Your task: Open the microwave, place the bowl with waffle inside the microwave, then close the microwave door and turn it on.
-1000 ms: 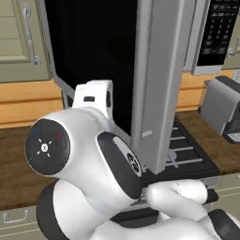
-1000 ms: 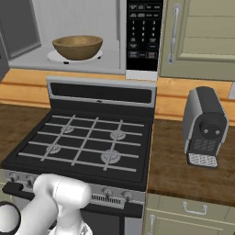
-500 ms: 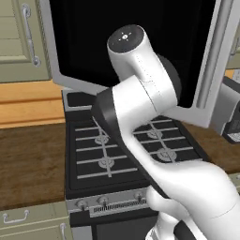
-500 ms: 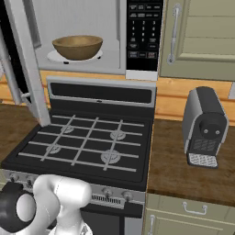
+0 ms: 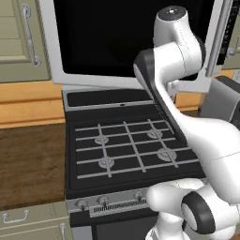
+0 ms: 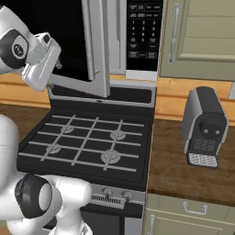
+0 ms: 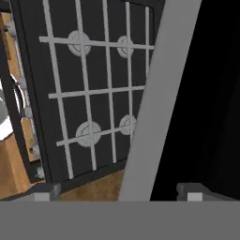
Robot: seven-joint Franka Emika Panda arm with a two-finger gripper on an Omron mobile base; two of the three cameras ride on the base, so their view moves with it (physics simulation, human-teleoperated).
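Observation:
The microwave hangs above the stove, its black keypad showing at the right. The microwave door stands partly swung in, its black glass toward the left base camera. In the right base view the microwave door is seen at a slant, with its silver bar handle. My gripper is at the door's outer face, low on the left. In the hand view the gripper is open, its fingertips wide apart, and the door's silver frame runs between them. The door hides the bowl and the waffle.
A black gas stove lies below the microwave. A grey coffee machine stands on the wooden counter to the right. Beige cabinet doors flank the microwave. My white arm reaches up in front of the door.
The door has swung from wide open toward shut, with my arm and hand moving along behind it. It now covers the bowl that showed inside the microwave.

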